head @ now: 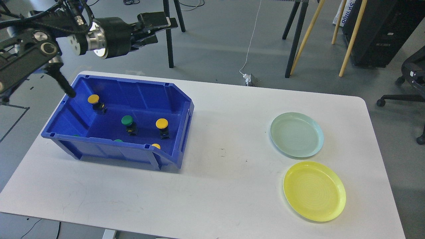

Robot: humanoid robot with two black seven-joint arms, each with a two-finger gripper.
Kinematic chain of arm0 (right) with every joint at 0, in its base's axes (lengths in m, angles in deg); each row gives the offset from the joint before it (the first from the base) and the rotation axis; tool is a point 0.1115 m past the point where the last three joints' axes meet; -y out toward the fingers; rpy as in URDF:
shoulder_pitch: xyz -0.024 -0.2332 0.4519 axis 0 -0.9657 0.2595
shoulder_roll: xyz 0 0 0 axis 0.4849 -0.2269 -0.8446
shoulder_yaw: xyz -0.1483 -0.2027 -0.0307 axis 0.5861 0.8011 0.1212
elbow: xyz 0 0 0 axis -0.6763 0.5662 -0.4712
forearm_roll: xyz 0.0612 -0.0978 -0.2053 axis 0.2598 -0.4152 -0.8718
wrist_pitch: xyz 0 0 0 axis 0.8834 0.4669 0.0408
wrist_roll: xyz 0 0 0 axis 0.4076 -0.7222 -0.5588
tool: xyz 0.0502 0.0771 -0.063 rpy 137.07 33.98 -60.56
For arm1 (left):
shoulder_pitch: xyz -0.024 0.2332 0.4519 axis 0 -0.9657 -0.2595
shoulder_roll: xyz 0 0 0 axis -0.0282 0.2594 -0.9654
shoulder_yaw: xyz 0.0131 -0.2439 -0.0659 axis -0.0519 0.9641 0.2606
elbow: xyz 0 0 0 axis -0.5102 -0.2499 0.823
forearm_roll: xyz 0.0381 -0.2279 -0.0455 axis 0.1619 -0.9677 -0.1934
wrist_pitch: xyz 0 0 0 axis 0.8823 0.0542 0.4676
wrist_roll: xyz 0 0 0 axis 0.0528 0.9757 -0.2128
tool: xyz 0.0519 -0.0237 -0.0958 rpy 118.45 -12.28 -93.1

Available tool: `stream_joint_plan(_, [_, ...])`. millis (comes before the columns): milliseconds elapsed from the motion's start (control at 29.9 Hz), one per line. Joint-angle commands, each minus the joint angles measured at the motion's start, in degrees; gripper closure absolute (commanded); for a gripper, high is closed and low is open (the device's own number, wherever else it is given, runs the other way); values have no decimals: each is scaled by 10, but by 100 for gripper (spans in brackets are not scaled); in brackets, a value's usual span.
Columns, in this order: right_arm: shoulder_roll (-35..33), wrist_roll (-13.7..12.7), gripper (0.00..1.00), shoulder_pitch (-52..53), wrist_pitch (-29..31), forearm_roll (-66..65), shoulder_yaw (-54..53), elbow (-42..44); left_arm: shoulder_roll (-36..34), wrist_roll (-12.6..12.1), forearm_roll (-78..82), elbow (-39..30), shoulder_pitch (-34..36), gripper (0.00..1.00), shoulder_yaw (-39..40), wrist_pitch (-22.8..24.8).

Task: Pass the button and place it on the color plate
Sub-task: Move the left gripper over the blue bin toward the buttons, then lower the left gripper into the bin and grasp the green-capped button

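Observation:
A blue bin stands on the left of the white table. In it stand a yellow button, a green button and another yellow button. More yellow and green caps peek over the bin's front wall. A pale green plate and a yellow plate lie empty on the right. My left gripper hovers high beyond the bin's back wall, pointing right, its fingers apart and empty. My right gripper is out of view.
Beyond the table's far edge are a black tripod leg, wooden poles, a black cabinet and an office chair on the right. A black cable from my left arm hangs over the bin's back left corner.

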Motion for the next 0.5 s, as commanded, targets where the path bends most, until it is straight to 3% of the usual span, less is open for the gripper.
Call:
stream_joint_plan(0, [-3, -1, 1, 12, 0, 0, 0, -1, -53, 3, 125, -21, -10, 3, -2, 0])
stream_joint_plan(100, [-5, -1, 1, 13, 0, -2, 0, -2, -55, 21, 215, -23, -33, 1, -12, 0])
stream_joint_plan(367, [-3, 1, 1, 0, 0, -55, 8, -3, -11, 23, 304, -20, -59, 1, -63, 0])
stream_joint_plan(468, [2, 20, 1, -41, 0, -85, 10, -4, -3, 23, 319, -7, -80, 1, -87, 0])
